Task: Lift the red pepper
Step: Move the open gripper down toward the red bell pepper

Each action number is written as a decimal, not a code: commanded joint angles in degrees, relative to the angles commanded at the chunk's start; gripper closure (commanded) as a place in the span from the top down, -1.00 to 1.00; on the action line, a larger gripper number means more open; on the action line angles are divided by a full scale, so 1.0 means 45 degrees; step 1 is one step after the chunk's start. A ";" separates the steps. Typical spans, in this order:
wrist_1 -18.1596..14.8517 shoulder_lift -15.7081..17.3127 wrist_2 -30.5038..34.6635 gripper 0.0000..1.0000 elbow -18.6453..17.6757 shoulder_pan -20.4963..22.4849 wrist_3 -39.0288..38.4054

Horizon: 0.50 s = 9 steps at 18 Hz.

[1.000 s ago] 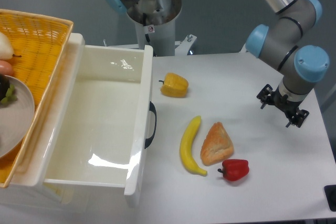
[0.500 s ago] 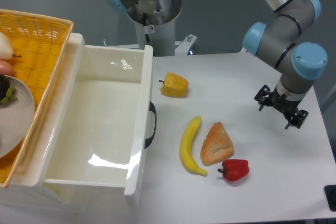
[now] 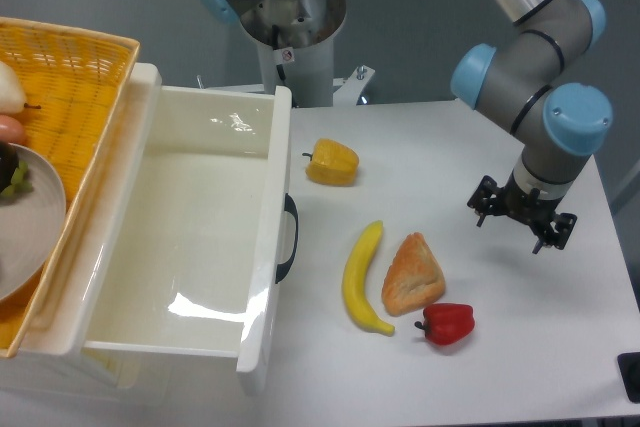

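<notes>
The red pepper (image 3: 447,323) lies on the white table near the front edge, its dark stem pointing left, just below the pastry. My gripper (image 3: 519,217) hangs above the table to the upper right of the pepper, well apart from it. Its black fingers are spread and hold nothing.
A triangular pastry (image 3: 411,274) touches or nearly touches the pepper's upper left. A banana (image 3: 361,278) lies left of the pastry. A yellow pepper (image 3: 332,162) sits further back. An open white drawer (image 3: 190,237) fills the left, with a yellow basket (image 3: 75,87) to the left of it.
The gripper has moved left and slightly forward, toward the pastry and red pepper, and has turned a little. The objects on the table have not moved.
</notes>
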 joint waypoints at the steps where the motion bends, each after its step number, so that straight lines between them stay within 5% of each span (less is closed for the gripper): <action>1: 0.0117 -0.0058 -0.0022 1.00 0.0039 -0.0116 0.0371; 9: 0.0352 -0.1268 -0.0022 1.00 0.1170 -0.1542 0.0590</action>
